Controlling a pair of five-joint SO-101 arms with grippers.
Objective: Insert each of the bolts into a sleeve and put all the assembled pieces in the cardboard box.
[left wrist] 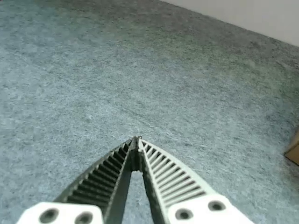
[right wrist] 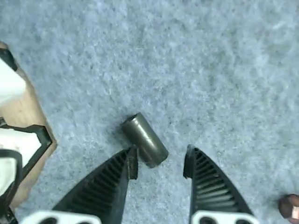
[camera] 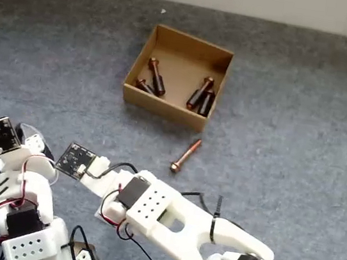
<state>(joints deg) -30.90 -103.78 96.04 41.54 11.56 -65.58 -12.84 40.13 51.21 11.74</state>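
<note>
Bracketing the sleeve [right wrist: 145, 140] with the right gripper [right wrist: 159, 161] spread.
High view: a loose bolt [camera: 186, 156] lies on the desk [camera: 304, 122] near the cardboard box [camera: 157, 105], its long axis slanted toward the box, nearer the right arm. Left wrist view: the left gripper [left wrist: 136, 140] is pressed together, holding nothing. Right wrist view: the sleeve lies on its side, slanted across the gap, one end between the fingertips and close against one.

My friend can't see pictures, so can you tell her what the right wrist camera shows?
The right gripper, open, hangs over a dark sleeve that lies on its side on grey carpet, the sleeve's near end between the fingertips. The coppery end of a bolt peeks in at the picture's edge.
</note>
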